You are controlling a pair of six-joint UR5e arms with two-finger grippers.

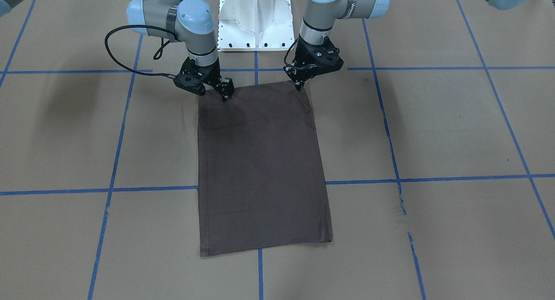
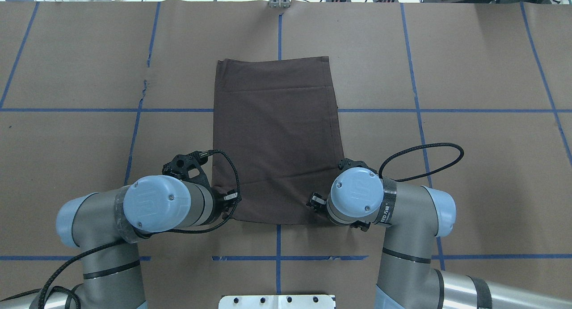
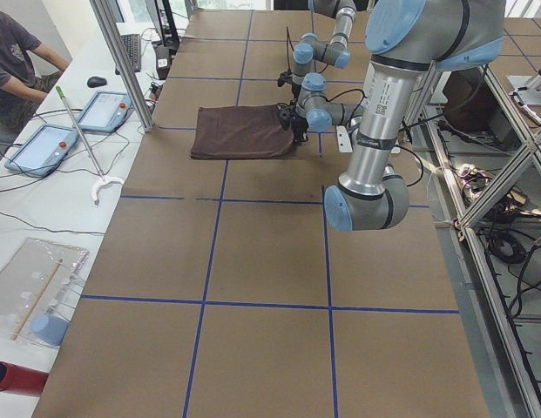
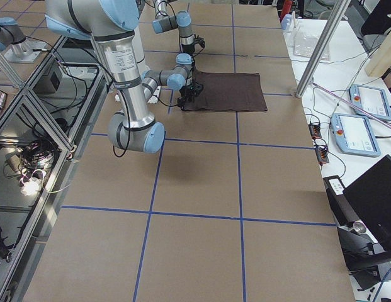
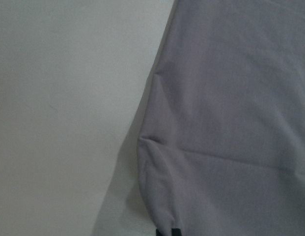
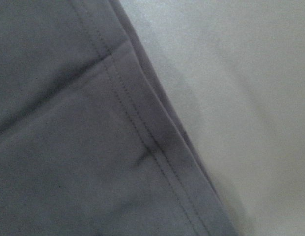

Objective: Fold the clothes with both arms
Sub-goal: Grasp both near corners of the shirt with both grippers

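Upper frame: left gripper and right gripper at the folded T-shirt corners, jaw state unclear; lift both evenly.

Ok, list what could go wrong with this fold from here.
1. The T-shirt lies in stacked layers, as the right wrist view shows at its edge; either tool may catch only the top layer, so the stack could open when lifted.
2. The right tool sits further in from its corner than the left tool, so the fold may skew.
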